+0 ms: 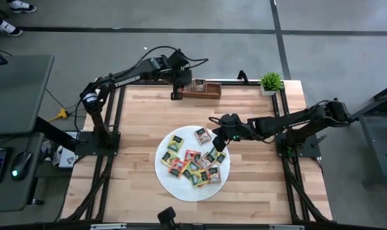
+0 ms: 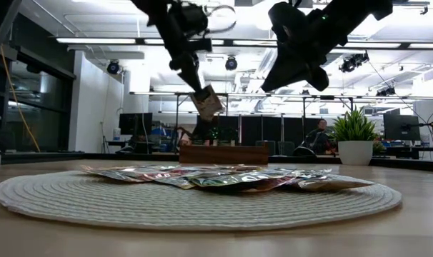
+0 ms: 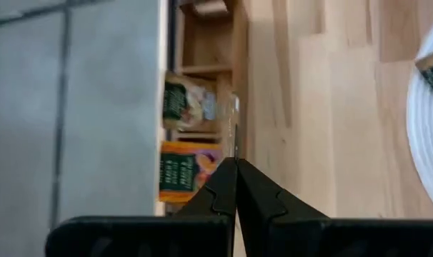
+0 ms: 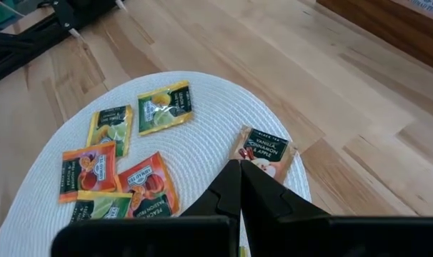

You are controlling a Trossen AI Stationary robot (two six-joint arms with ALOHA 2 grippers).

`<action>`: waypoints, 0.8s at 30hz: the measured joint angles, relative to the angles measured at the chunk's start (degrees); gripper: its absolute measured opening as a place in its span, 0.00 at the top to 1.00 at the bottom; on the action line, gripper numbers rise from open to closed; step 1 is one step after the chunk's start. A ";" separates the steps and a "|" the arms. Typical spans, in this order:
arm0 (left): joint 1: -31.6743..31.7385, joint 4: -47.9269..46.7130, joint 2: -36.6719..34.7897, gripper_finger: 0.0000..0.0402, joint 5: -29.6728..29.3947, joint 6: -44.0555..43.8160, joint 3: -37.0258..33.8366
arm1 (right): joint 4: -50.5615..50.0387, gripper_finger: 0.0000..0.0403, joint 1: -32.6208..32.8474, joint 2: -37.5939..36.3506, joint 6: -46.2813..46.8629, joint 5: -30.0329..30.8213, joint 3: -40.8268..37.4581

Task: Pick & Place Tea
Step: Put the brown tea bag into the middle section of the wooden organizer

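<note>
Overhead, about a dozen tea packets lie on one round white mat, directly under the right pincer, whose fingers are pressed together on nothing. The left pincer is clamped on one more packet, which hangs just above the single wooden tray. Two packets already sit in the tray, one orange and one pale. Bare wooden table lies open between the two pincers. One potted plant stands at the far corner, beyond the right pincer.
</note>
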 joint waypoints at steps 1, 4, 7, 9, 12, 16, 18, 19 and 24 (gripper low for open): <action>0.57 -0.14 0.41 1.00 0.62 0.12 -0.21 | -0.03 1.00 0.00 0.00 0.01 0.03 0.01; 1.45 -0.22 2.66 1.00 1.80 1.18 2.09 | 0.00 1.00 0.00 0.00 0.02 0.09 0.00; 1.58 -3.57 6.70 1.00 1.22 3.18 6.82 | 0.01 1.00 0.00 0.00 0.08 0.09 0.01; 1.48 -4.83 9.64 1.00 1.11 4.35 11.13 | 0.01 1.00 0.00 0.00 0.18 0.09 -0.02; 1.39 -8.56 13.80 1.00 0.81 5.35 18.13 | -0.28 1.00 -0.08 0.00 0.44 0.06 -0.01; 1.39 -13.25 18.98 1.00 -0.48 7.70 25.95 | -0.75 1.00 -0.36 0.00 0.44 0.13 0.01; 1.37 -15.28 20.79 1.00 -0.75 7.63 29.15 | -0.87 1.00 -0.53 0.00 0.46 0.13 0.01; 1.37 -15.99 21.58 1.00 -0.75 7.52 30.17 | -0.95 1.00 -0.66 0.00 0.45 0.10 0.01; 1.39 -16.37 23.75 1.00 -0.66 7.50 32.29 | -1.58 1.00 -0.72 0.00 0.47 -0.09 0.00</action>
